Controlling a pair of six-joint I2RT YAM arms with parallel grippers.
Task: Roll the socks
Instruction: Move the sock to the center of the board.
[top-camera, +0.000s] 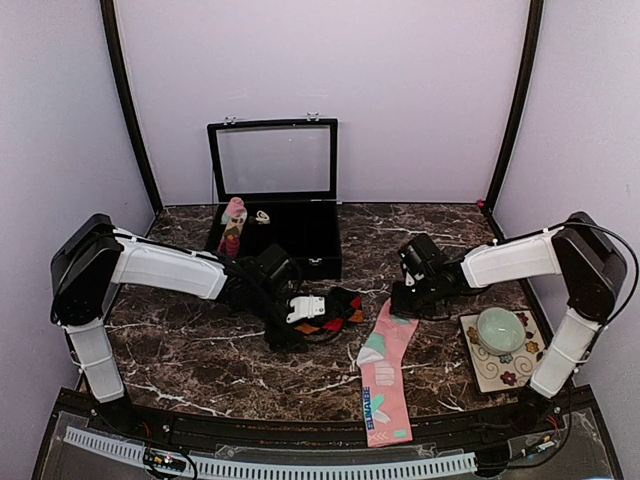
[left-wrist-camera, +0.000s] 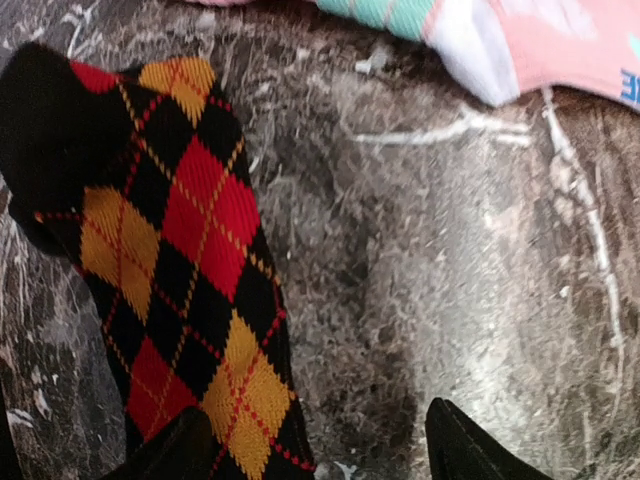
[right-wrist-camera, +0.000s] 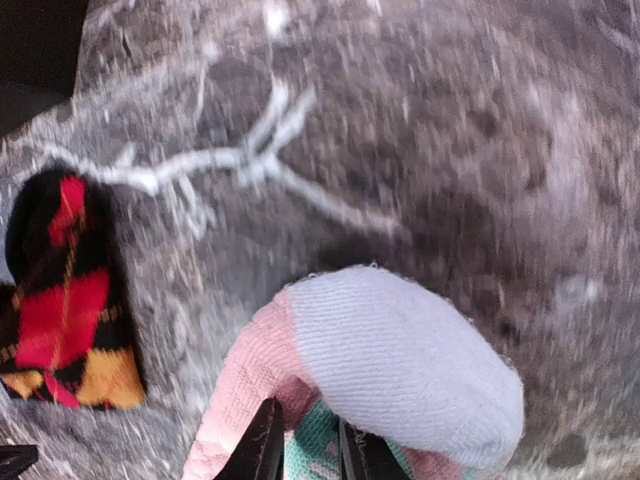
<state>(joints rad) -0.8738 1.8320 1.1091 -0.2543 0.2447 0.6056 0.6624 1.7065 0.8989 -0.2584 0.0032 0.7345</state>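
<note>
The pink sock (top-camera: 388, 375) is lying flat and unrolled, running from the right gripper (right-wrist-camera: 308, 428) back toward the near edge of the table (top-camera: 200, 350). Its white toe is humping up just beyond the right fingers (right-wrist-camera: 262, 445). Those fingers are sitting close together and appear to be pinching a fold of teal and pink fabric between them.

The argyle sock (left-wrist-camera: 180, 270) is lying loose and also unrolled, off to the left of those fingers and apart from the pink one. The left gripper (left-wrist-camera: 315, 412) is hovering low with its fingers (left-wrist-camera: 178, 450) spread wide, holding nothing. The argyle sock is stretching away in front of the left-hand finger, and bare marble is showing ahead of the other.

Judging from this, the task is barely starting. Neither sock is rolled, and at most the first tuck of the pink toe is beginning. Both rolls are left to do.

Open marble is lying beyond and around both pairs of fingers. An open black case (top-camera: 300, 235) is standing past the left fingers, with an upright roll (top-camera: 232, 228) at its left side. A green bowl (top-camera: 500, 328) is sitting near the right fingers on their right. The pink cuff is lying close to the near table edge, so rolling that way is likely to leave little margin.
</note>
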